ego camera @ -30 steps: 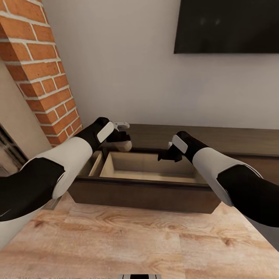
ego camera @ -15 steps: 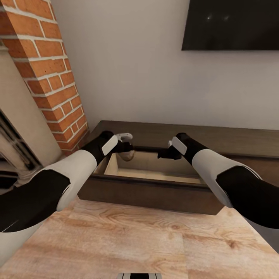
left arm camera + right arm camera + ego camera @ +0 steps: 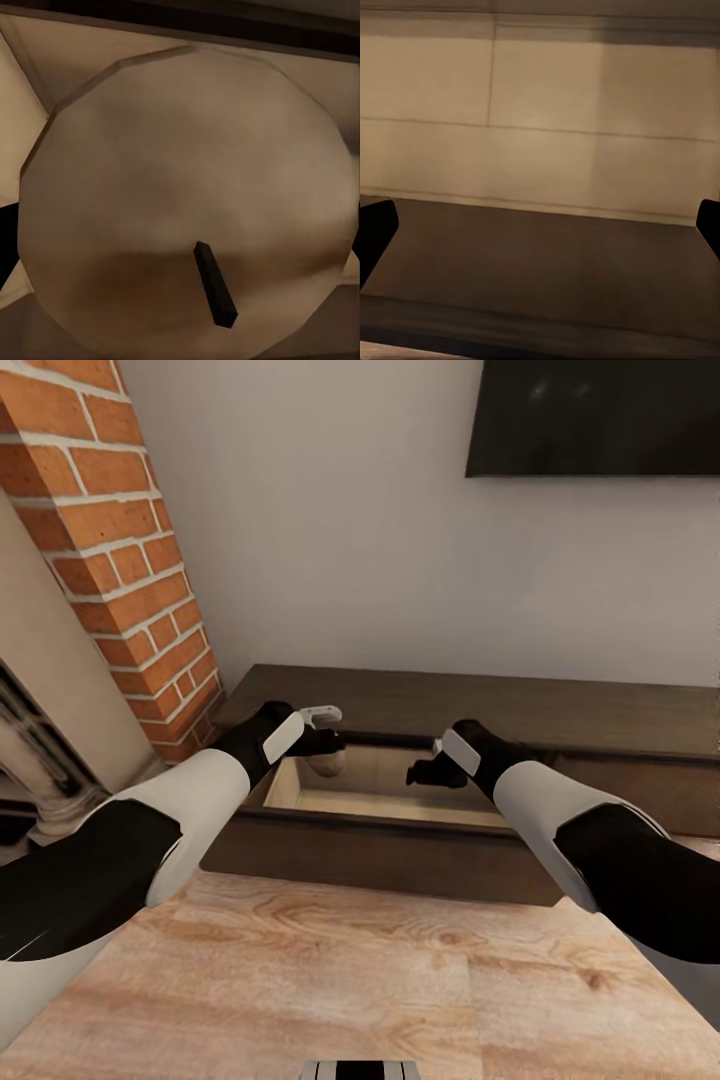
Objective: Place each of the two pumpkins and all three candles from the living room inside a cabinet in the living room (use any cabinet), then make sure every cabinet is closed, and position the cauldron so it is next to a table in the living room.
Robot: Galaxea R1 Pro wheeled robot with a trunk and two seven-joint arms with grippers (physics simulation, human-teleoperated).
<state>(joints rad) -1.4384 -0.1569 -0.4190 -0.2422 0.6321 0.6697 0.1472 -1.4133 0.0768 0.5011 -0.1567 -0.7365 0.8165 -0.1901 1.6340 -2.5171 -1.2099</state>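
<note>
The cabinet (image 3: pixel 520 705) is a long low dark brown unit against the wall, with one drawer (image 3: pixel 380 855) pulled out and its pale wooden inside showing. My left gripper (image 3: pixel 325 745) is shut on a tan candle (image 3: pixel 328 763) and holds it over the drawer's back left part. In the left wrist view the candle (image 3: pixel 187 187) shows its round top and dark wick (image 3: pixel 215 285), with the drawer's inside behind it. My right gripper (image 3: pixel 418 772) hangs open over the middle of the drawer, holding nothing. Its dark fingertips (image 3: pixel 375 229) stand far apart above the drawer's floor.
A red brick column (image 3: pixel 110 540) rises at the left, close to the cabinet's left end. A dark screen (image 3: pixel 600 415) hangs on the white wall above. Light wooden floor (image 3: pixel 350 980) lies between me and the drawer front.
The head view has shifted, so the cabinet looks a little farther off. The left gripper still holds the candle over the drawer. The right gripper has barely moved.
</note>
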